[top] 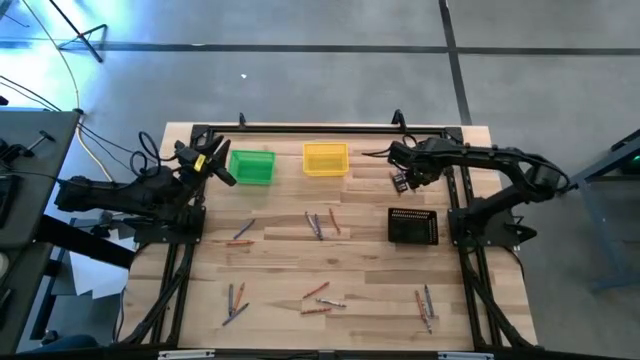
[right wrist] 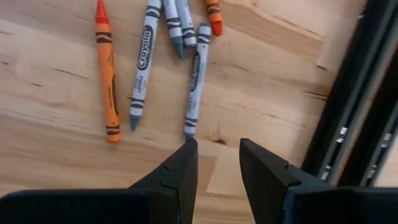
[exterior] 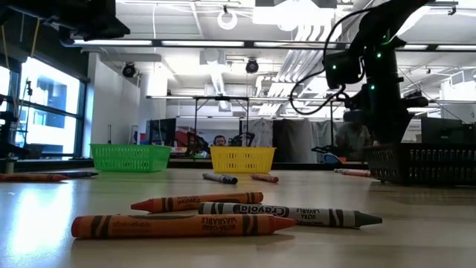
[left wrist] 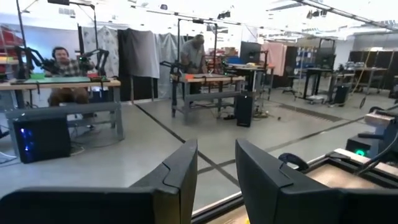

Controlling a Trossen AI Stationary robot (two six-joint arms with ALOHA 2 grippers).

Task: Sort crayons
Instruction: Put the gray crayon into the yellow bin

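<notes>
Orange-red and grey wax crayons (top: 318, 224) lie scattered across the wooden table (top: 270, 270), none visibly binned. Left gripper (left wrist: 214, 180) and right gripper (right wrist: 217, 165) hover, jaws narrowly parted, empty.

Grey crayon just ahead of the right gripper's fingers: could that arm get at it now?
Probably yes. The right gripper is open and points at the grey crayon, which lies on bare wood with nothing between them, though another grey crayon lies close beside it.

left tool (top: 214, 164): raised, fingers parted, empty | right tool (top: 403, 181): raised, parted, empty
</notes>
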